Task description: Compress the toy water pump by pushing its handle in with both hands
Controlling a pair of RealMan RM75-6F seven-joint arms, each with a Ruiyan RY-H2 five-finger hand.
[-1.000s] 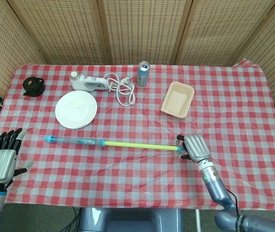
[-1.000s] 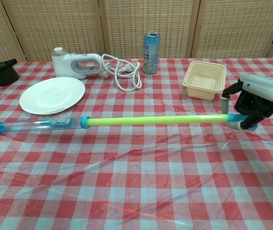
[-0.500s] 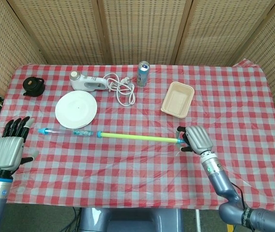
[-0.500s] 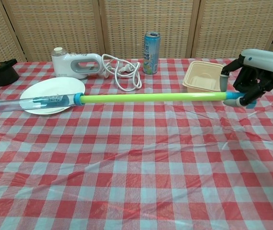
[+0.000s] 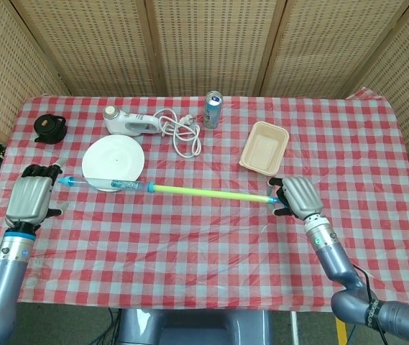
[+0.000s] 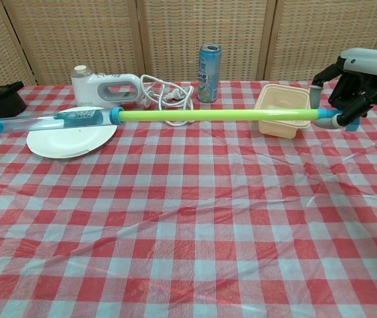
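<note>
The toy water pump [image 5: 118, 185], a light, rigid plastic tube with its green handle rod [image 6: 215, 114] fully drawn out, spans mid-frame above the table, the right hand [image 5: 295, 198] gripping the handle end at right, the left hand [image 5: 31, 198] open beside the blue tip, best cupped there.

tablecloth [image 6: 195, 218]: glossy, likely plastic | pump [image 6: 175, 115]: clear, smooth plastic | can [image 6: 209, 63]: shiny metal
</note>
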